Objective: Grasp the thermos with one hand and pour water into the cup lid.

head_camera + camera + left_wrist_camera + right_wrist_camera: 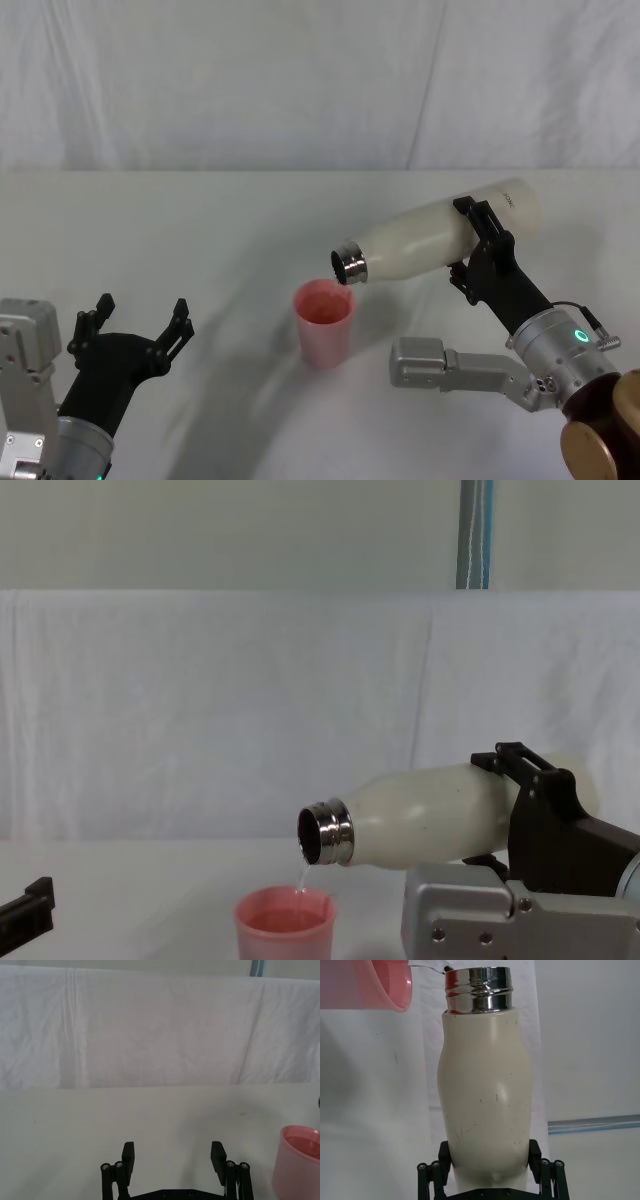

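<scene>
While our right gripper point(478, 243) stays out of the pouring line, its black fingers point(534, 1157) sit clamped on either side of the thermos point(440, 238), gripping the lower body toward the base end. In the head view the thermos is tipped nearly horizontal above the table point(200, 220), steel neck pointing to our left & slightly down, base end up & to the right. Chest view shows the same tilt: the threaded neck point(325, 832) hangs just above & a bit to the right of the cup lid point(285, 925), w/ a thin stream of water point(301, 876) falling from the mouth into it. Right wrist view has the cream body running away from the fingers, w/ the neck near the pink rim point(395, 995) & water at the lip.

We see the cup lid point(324, 322) upright on the table, roughly centre in the head view, pink & wet inside, apart from both grippers. Right arm reaches in from the lower right, wrist bent so the gripper points up & left, forearm low over the table.

Our left gripper point(137, 323) rests at the lower left, fingers point(128, 1156) spread apart w/ nothing between them, well to the left of the cup lid, which shows at the edge of the left wrist view point(297, 1162).
</scene>
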